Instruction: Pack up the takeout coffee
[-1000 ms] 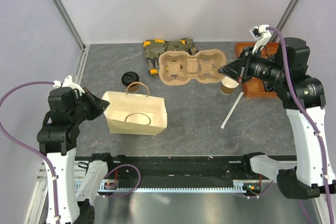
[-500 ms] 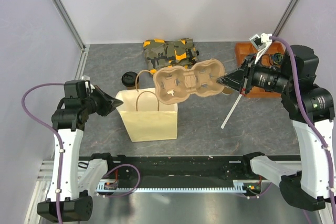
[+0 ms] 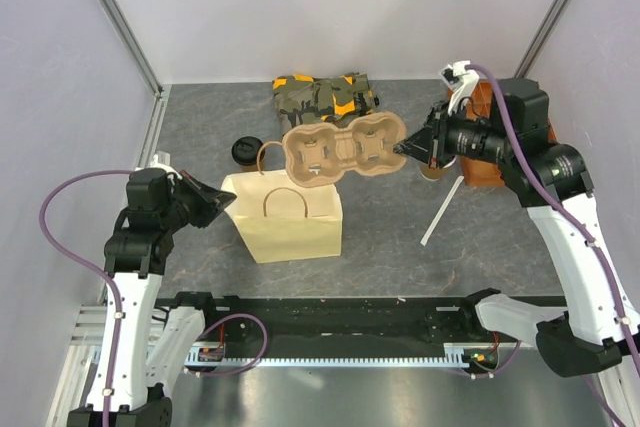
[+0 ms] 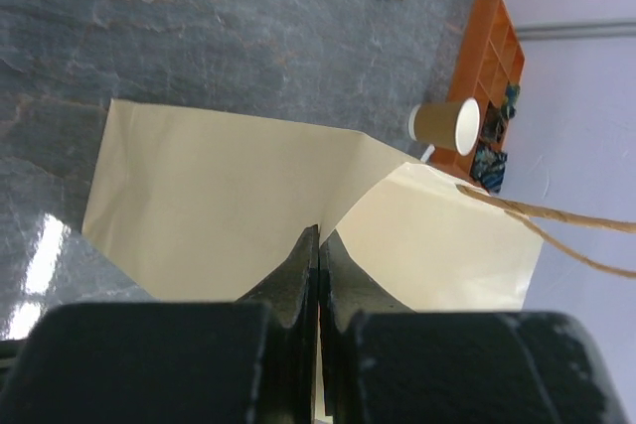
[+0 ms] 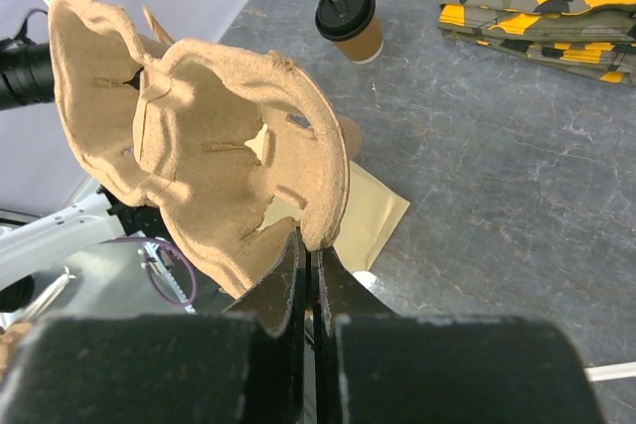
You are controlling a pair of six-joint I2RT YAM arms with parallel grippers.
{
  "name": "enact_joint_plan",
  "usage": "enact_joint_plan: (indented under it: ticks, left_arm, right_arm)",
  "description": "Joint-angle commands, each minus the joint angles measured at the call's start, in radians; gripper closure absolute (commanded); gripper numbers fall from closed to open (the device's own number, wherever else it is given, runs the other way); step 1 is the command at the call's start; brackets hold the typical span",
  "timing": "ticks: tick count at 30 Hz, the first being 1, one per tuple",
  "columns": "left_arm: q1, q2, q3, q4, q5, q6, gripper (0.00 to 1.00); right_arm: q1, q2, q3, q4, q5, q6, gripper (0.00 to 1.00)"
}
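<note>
The takeout coffee [image 3: 244, 152], a tan cup with a black lid, stands on the table left of the bag's handles; it also shows in the right wrist view [image 5: 348, 19]. My left gripper [image 3: 228, 201] is shut on the left edge of the tilted paper bag [image 3: 290, 215], seen close in the left wrist view [image 4: 318, 240] with the bag [image 4: 229, 206] in front. My right gripper [image 3: 405, 150] is shut on the rim of the pulp cup carrier [image 3: 340, 150] and holds it in the air above the bag's top; the right wrist view shows the gripper [image 5: 310, 250] and the carrier [image 5: 199, 146].
A lidless tan cup [image 4: 445, 126] stands near the orange tray [image 3: 480, 137], partly hidden under my right gripper in the top view. A folded camouflage cloth [image 3: 322, 95] lies at the back. A white stick [image 3: 440, 212] lies right of the bag.
The bag went from standing upright to tilted toward the back, held by my left gripper. My right gripper carried the carrier left from the back of the table to above the bag.
</note>
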Motion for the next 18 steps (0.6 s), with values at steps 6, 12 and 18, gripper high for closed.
enact_joint_plan:
  ticks: [6,12,18]
  left_arm:
    - [-0.002,-0.028,-0.02,0.156,-0.141,-0.038,0.98]
    - [-0.002,-0.043,-0.003,0.173,-0.096,0.008,0.98]
    - [-0.002,-0.084,-0.031,0.2,-0.066,0.105,0.98]
  right_arm:
    - [0.155,-0.018,-0.081,0.103,0.203,-0.054,1.0]
    - [0.201,0.022,-0.091,0.089,0.292,-0.041,1.0]
    - [0.198,0.056,-0.081,0.113,0.237,0.005,1.0]
